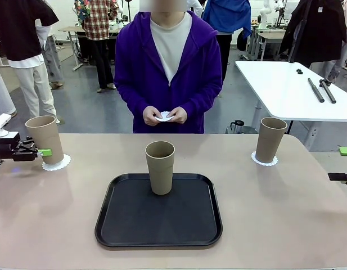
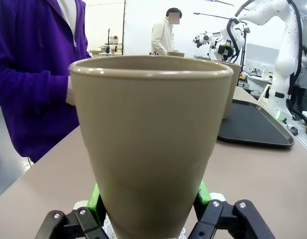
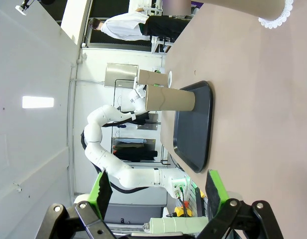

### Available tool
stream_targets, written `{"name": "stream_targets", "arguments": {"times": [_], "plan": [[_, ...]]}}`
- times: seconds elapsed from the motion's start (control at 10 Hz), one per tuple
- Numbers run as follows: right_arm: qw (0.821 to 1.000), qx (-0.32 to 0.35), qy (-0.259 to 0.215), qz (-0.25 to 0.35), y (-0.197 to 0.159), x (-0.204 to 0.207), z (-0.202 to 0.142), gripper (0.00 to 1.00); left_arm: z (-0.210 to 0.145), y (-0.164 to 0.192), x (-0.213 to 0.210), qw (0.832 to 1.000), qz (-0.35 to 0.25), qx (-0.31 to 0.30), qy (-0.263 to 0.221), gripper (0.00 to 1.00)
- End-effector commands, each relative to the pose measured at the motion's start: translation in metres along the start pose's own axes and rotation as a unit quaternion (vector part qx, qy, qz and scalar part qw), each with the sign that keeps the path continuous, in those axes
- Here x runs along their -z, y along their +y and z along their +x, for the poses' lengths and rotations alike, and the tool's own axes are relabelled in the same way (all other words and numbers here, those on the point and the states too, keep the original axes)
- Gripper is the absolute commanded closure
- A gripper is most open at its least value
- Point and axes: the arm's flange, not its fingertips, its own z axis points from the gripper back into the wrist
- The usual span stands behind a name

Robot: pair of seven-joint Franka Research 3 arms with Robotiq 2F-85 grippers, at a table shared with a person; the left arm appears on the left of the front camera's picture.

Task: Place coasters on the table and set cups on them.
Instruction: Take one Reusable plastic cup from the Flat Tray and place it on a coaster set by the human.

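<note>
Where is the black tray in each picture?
Front view: the black tray lies low in the middle.
Left wrist view: the tray is at the right, behind the big near cup.
Right wrist view: the tray is in the middle, turned sideways.
Shared landmark: the cup standing on it.

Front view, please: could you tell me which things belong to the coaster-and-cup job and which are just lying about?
Job: left cup just over the left coaster, clamped by the left gripper; right cup on the right coaster; middle cup on the black tray; third coaster in the person's hands; beige table.
Lying about: white table with black rods.
</note>
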Motion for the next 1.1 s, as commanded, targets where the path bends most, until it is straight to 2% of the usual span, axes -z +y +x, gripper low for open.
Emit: {"name": "stream_targets", "arguments": {"times": [0.0, 0.9, 1.0], "plan": [[1.000, -0.004, -0.001, 0.004, 0.001, 0.001, 0.000, 0.00, -0.006, 0.007, -0.008, 1.000, -0.012, 0.011, -0.011, 0.17], [1.000, -0.004, -0.001, 0.004, 0.001, 0.001, 0.000, 0.00, -0.018, 0.010, 0.001, 1.000, -0.029, 0.007, -0.003, 0.17], [1.000, -0.004, -0.001, 0.004, 0.001, 0.001, 0.000, 0.00, -0.019, 0.009, 0.002, 1.000, -0.029, 0.007, -0.002, 0.01]]}}
